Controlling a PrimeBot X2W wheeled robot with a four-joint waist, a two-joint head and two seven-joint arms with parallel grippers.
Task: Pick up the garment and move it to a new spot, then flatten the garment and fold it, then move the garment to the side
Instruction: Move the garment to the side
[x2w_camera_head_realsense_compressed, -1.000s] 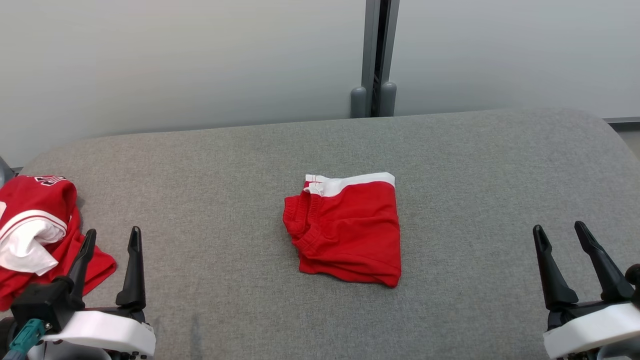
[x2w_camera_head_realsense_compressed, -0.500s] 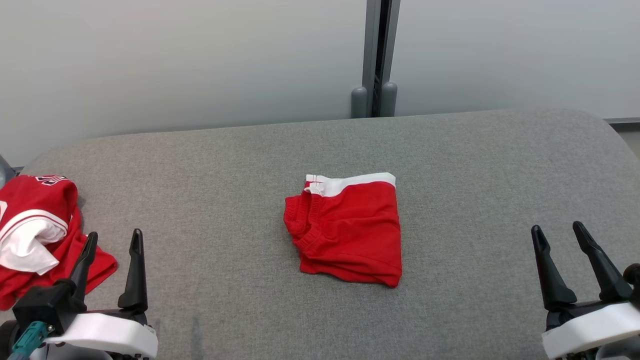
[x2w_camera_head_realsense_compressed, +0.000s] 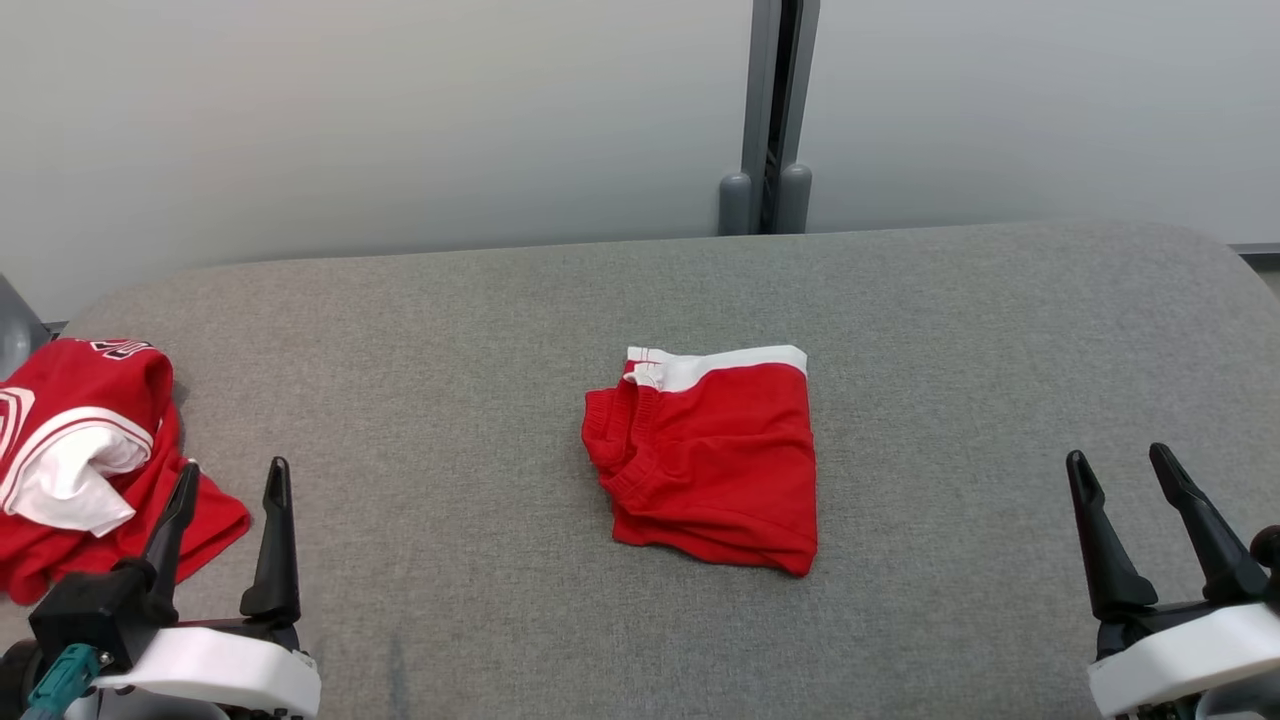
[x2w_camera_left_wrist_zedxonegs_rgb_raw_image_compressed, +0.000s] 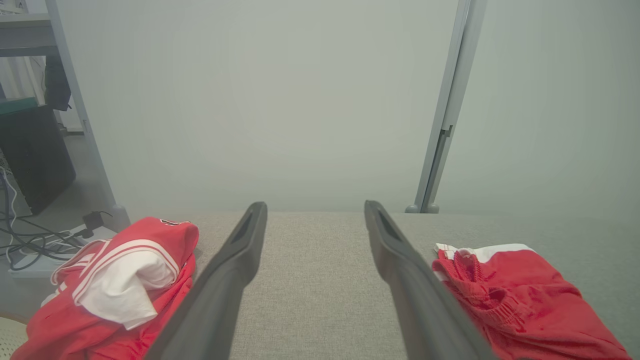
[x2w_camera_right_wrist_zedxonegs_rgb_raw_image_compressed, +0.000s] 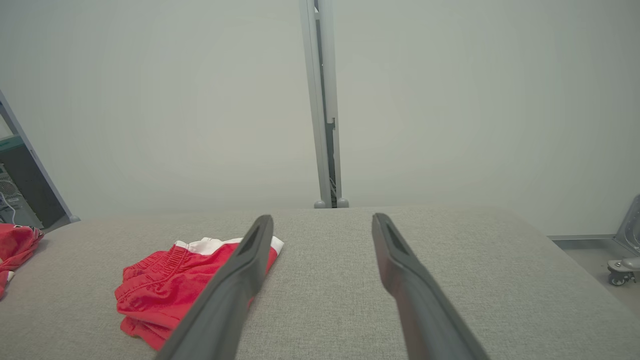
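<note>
The garment (x2w_camera_head_realsense_compressed: 80, 450) is a pair of red shorts with white trim. It lies folded in the middle of the grey padded table (x2w_camera_head_realsense_compressed: 450, 330). My left gripper (x2w_camera_head_realsense_compressed: 233, 467) stands open to its left, with nothing between the fingers. In the left wrist view the garment (x2w_camera_left_wrist_zedxonegs_rgb_raw_image_compressed: 120, 280) sits right of the open left gripper (x2w_camera_left_wrist_zedxonegs_rgb_raw_image_compressed: 314, 206). My right gripper (x2w_camera_head_realsense_compressed: 1117, 455) stands open and empty at the lower right, far from the garment. The right wrist view has the garment (x2w_camera_right_wrist_zedxonegs_rgb_raw_image_compressed: 15, 245) on its left side, with the right gripper (x2w_camera_right_wrist_zedxonegs_rgb_raw_image_compressed: 322, 218) open.
A crumpled red jersey with a white sleeve lies at the left edge of the table, also in the wrist views (x2w_camera_left_wrist_zedxonegs_rgb_raw_image_compressed: 515, 300) (x2w_camera_right_wrist_zedxonegs_rgb_raw_image_compressed: 170, 290). A grey partition post (x2w_camera_head_realsense_compressed: 770, 110) stands behind the table. Cables and a dark cabinet (x2w_camera_left_wrist_zedxonegs_rgb_raw_image_compressed: 30, 165) stand off the left end.
The whole head view has shifted slightly, so the camera has moved. Both grippers stay open and the clothes have not moved on the table.
</note>
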